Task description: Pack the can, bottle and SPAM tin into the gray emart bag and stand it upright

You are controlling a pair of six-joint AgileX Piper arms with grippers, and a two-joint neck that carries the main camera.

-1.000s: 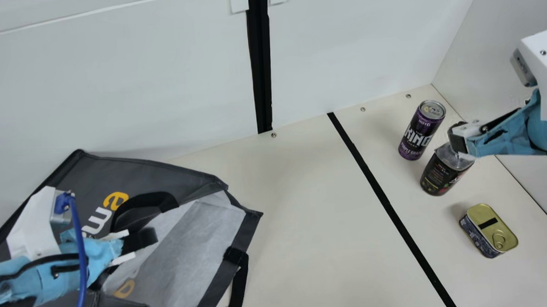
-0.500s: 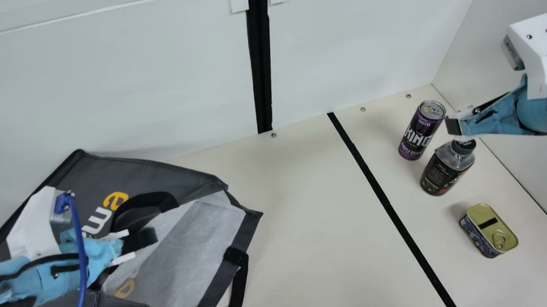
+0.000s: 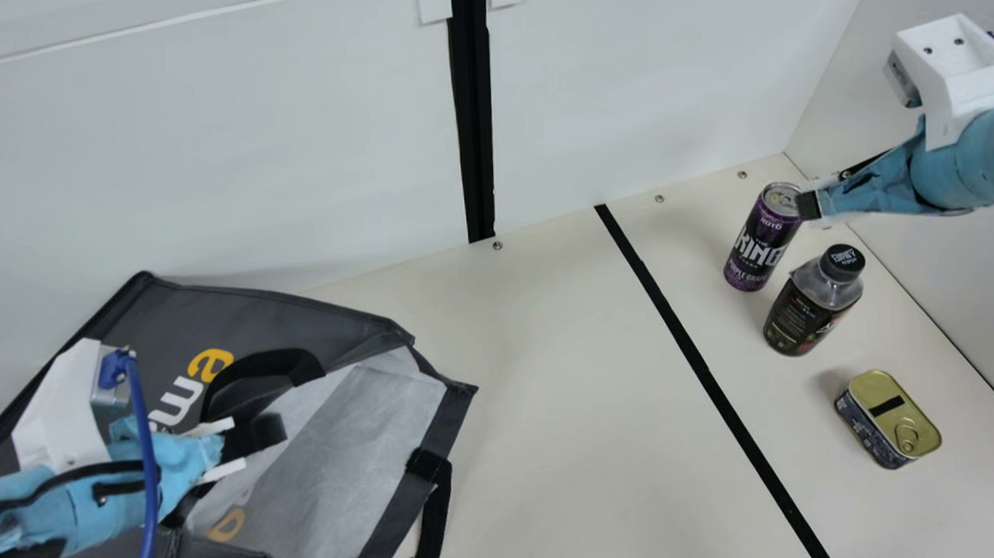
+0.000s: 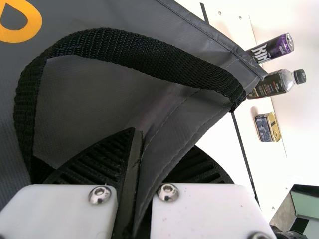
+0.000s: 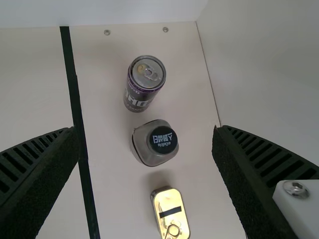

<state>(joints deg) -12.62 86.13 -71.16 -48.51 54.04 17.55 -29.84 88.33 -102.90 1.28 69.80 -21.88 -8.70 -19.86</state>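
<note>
Nearest us, on our left, the gray emart bag sits slumped on the table, its pale lining showing through the mouth. Our left gripper has a fold of its dark fabric pinched between its ribbed fingers, with a black handle looping beside them.

Across the black strip, on our right, the SPAM tin rests flat with its gold, pull-ring lid facing up. A bit farther on we have the bottle, standing upright under its black cap (there is lettering on top of that, too). Just beyond it, near but apart, the purple can stands on its base, closest of the three to the back wall.

Above the table, near the can and bottle, we hold our right gripper with its fingers spread wide apart.
</note>
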